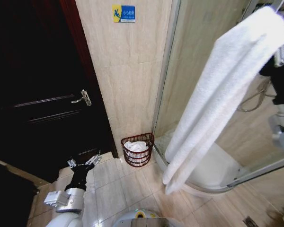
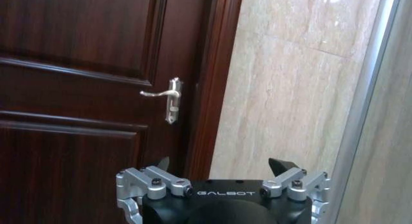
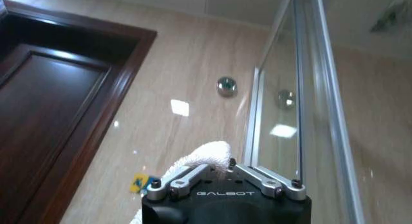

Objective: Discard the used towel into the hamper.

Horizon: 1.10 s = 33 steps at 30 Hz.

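High at the right of the head view, the robot's right gripper (image 1: 280, 53) holds a long white towel (image 1: 217, 99) aloft; in the right wrist view its fingers are drawn together on a bunched fold of the cloth. The towel hangs down in front of the glass shower enclosure (image 1: 199, 56), its lower end well above the tiled floor (image 1: 128, 189). The hamper (image 1: 138, 150), a dark reddish wire basket, stands on the floor against the marble wall, near the dark wooden door (image 1: 33, 85), and already contains crumpled white cloth. The left gripper (image 1: 83, 163) waits low near the door, fingers spread and empty. Released from this distance, the towel would likely miss; its trailing length could also drape over the rim or tip the light basket.
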Motion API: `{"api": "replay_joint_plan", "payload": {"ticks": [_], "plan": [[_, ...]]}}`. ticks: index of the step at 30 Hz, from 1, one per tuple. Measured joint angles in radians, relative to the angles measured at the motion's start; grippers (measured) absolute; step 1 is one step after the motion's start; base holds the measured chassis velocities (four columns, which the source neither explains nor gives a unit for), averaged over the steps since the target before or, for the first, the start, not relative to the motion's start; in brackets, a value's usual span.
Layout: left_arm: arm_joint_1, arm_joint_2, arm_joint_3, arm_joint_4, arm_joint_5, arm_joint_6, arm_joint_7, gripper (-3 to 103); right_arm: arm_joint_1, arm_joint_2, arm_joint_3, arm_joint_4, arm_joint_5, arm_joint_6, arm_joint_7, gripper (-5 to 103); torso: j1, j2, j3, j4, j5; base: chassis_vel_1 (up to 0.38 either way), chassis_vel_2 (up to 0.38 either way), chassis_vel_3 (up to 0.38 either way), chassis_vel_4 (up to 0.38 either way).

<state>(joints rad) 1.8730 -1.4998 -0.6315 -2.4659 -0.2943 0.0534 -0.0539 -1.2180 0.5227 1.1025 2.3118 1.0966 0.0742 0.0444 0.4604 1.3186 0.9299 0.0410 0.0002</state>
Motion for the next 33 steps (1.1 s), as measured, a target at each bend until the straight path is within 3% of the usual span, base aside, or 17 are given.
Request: {"api": "replay_joint_plan", "payload": {"ticks": [8,16,33], "plan": [[0.000,0.000,0.000,0.000,0.000,0.000,0.000,100,0.141,-0.069,-0.106,-0.062,0.003,-0.017,0.007,2,-0.001,-0.002,-0.001,-0.0001,-0.0002,0.000,0.000,0.000,0.000],[0.000,0.000,0.000,0.000,0.000,0.000,0.000,100,0.187,-0.144,-0.109,-0.100,0.054,-0.031,-0.006,2,-0.001,-0.003,-0.002,-0.0002,-0.0002,0.000,0.000,0.000,0.000],[0.000,0.000,0.000,0.000,0.000,0.000,0.000,100,0.087,-0.041,-0.056,-0.018,0.030,-0.029,0.002,2,-0.002,-0.004,-0.002,-0.0004,-0.0002,0.000,0.000,0.000,0.000]]}}
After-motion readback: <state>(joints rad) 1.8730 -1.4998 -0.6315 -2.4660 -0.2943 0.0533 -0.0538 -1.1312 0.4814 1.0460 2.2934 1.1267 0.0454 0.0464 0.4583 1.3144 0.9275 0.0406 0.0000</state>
